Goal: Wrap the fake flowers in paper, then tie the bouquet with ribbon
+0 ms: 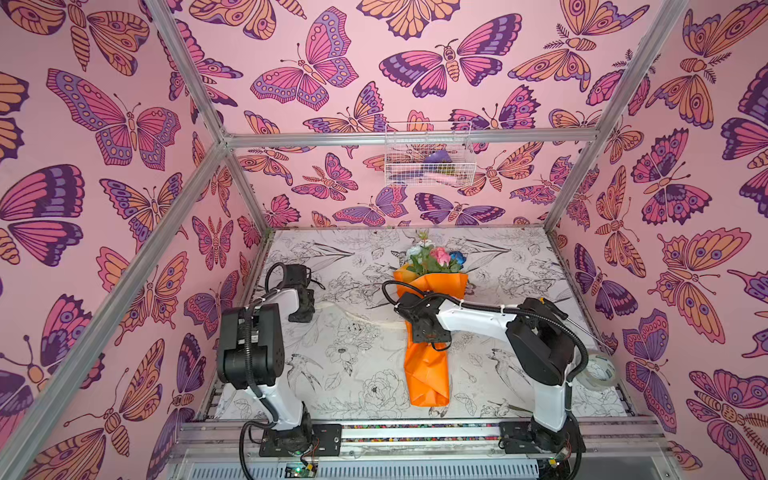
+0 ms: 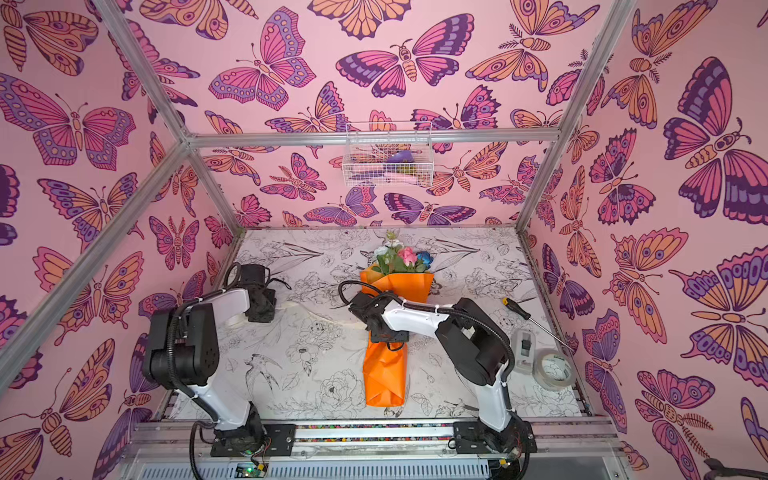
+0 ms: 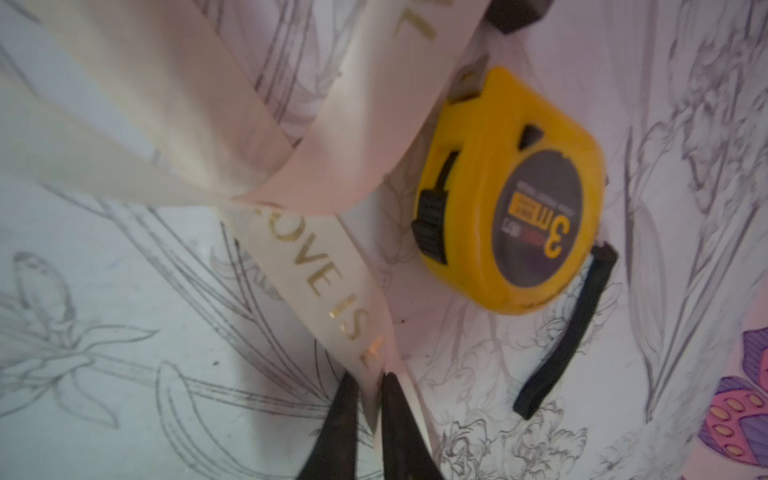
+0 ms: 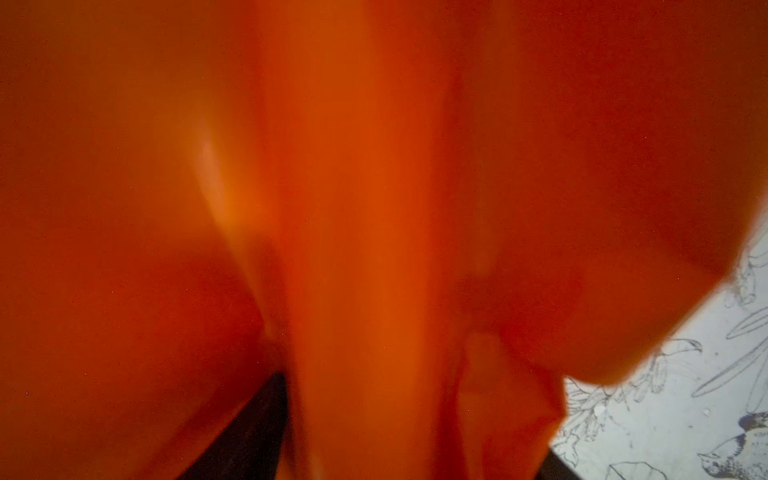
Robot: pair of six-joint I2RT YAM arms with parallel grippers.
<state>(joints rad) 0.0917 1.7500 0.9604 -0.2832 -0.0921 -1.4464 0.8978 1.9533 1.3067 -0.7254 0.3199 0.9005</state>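
Observation:
The bouquet of fake flowers (image 1: 428,374) lies on the table in both top views, wrapped in orange paper, with its pink, white and blue blooms (image 2: 405,257) pointing toward the back wall. My right gripper (image 4: 415,415) is over the middle of the bouquet. Its two dark fingers (image 4: 257,428) stand wide apart with the orange wrap between them. At the left rear, my left gripper (image 3: 370,382) is down at the table, shut on a cream ribbon (image 3: 324,282) printed in gold letters. The ribbon loops away from the jaws.
A yellow tape measure (image 3: 511,191) and a black strap (image 3: 569,332) lie beside the ribbon. At the right edge lie a screwdriver (image 2: 515,307), a small white device (image 2: 524,347) and a clear tape roll (image 2: 555,370). A wire basket (image 1: 430,153) hangs on the back wall.

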